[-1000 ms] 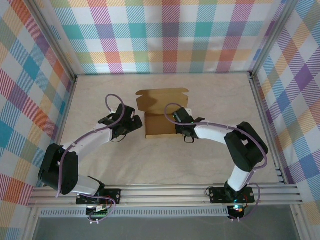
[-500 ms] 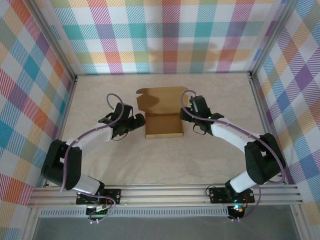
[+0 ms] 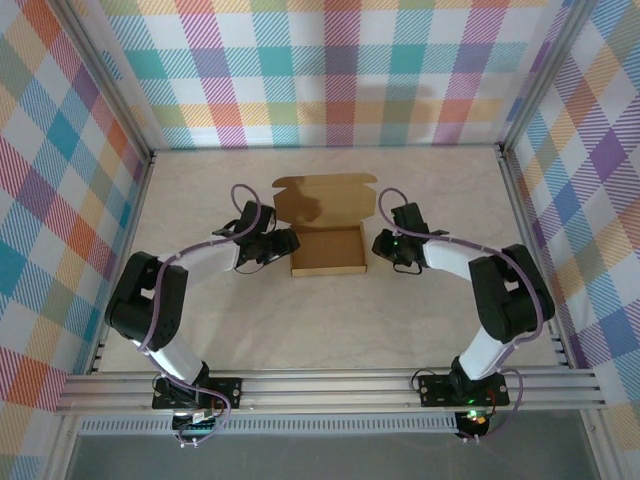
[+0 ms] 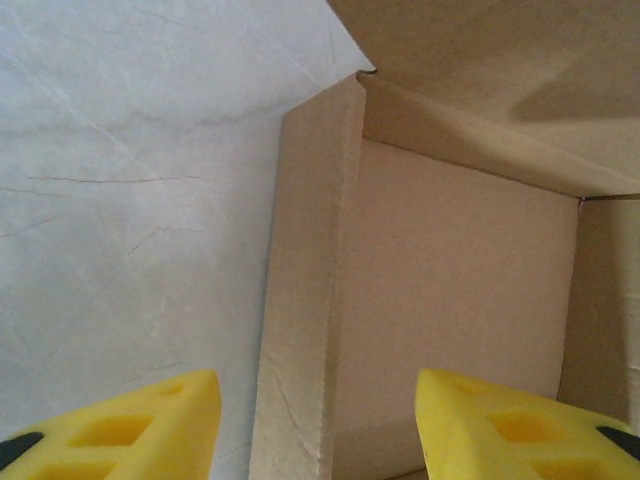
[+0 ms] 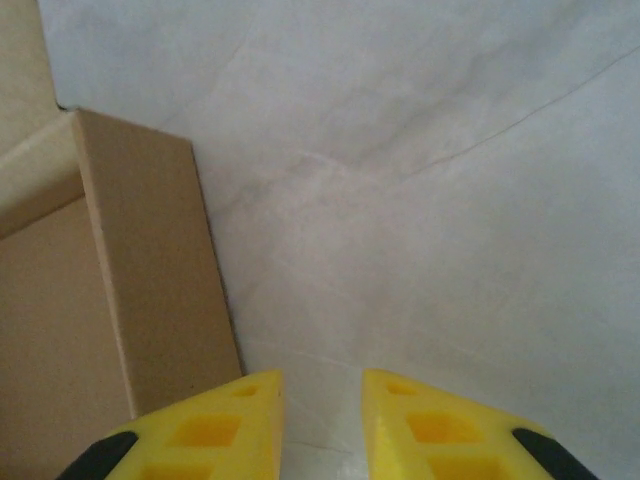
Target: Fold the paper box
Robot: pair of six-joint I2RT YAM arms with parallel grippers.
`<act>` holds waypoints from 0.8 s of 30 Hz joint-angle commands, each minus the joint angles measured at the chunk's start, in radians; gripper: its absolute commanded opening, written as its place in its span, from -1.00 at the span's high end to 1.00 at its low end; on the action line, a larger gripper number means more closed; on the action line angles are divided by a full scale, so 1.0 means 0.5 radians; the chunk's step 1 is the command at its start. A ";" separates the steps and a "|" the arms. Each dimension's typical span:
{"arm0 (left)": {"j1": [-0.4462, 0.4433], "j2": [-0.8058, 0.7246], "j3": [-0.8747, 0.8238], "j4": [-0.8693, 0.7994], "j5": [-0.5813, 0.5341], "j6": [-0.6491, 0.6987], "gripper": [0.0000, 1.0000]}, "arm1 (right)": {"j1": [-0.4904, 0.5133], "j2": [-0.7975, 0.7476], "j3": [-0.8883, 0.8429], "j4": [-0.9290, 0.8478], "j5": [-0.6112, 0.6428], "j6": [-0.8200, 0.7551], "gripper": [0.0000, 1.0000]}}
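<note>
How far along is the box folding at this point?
Done: the paper box has its tray walls up. In hand: left fingers straddle its left wall; right fingers sit outside the right wall. Left: the lid is open, not yet folded down.

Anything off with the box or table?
Nothing stands out. The paper box sits square on the table, walls up, lid open at the back, no tears visible. The left gripper straddles its left wall; the right gripper hangs outside the right wall.
</note>
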 commanded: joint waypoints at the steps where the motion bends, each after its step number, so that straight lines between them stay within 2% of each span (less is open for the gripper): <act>1: -0.019 0.061 0.051 0.020 0.089 -0.007 0.03 | 0.057 0.057 0.023 0.100 -0.136 0.061 0.46; 11: -0.125 0.092 0.073 0.012 0.156 -0.057 0.23 | 0.149 0.064 -0.004 0.129 -0.154 0.100 0.46; 18: -0.160 -0.022 -0.061 -0.021 0.142 -0.104 0.23 | 0.201 -0.029 -0.095 0.134 -0.150 0.160 0.45; 24: -0.174 -0.185 -0.144 -0.184 0.099 -0.124 0.22 | 0.254 -0.192 -0.204 0.098 -0.132 0.232 0.43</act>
